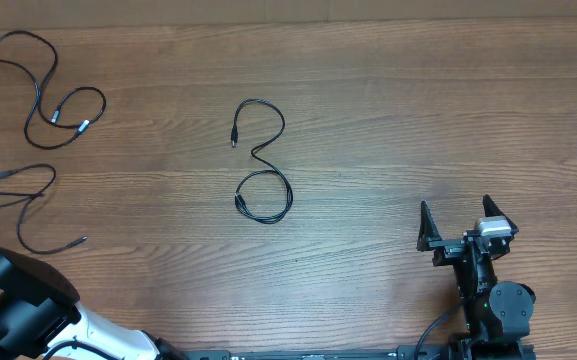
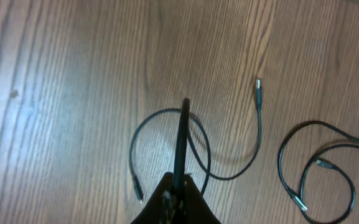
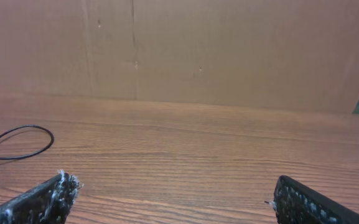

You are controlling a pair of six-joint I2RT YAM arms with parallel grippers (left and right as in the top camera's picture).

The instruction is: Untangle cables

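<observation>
Overhead: three cables (image 1: 256,152) lie well apart on bench (image 1: 418,100), so I judge untangling finished | left claw (image 2: 185,106) pinched closed, apparently on a cable | right claw (image 1: 455,207) spread, empty

On the table (image 1: 418,100), the first cable (image 1: 265,160) is lying at the middle. The second cable (image 1: 38,95) is lying far left at the back, the third cable (image 1: 30,198) just before it.
</observation>
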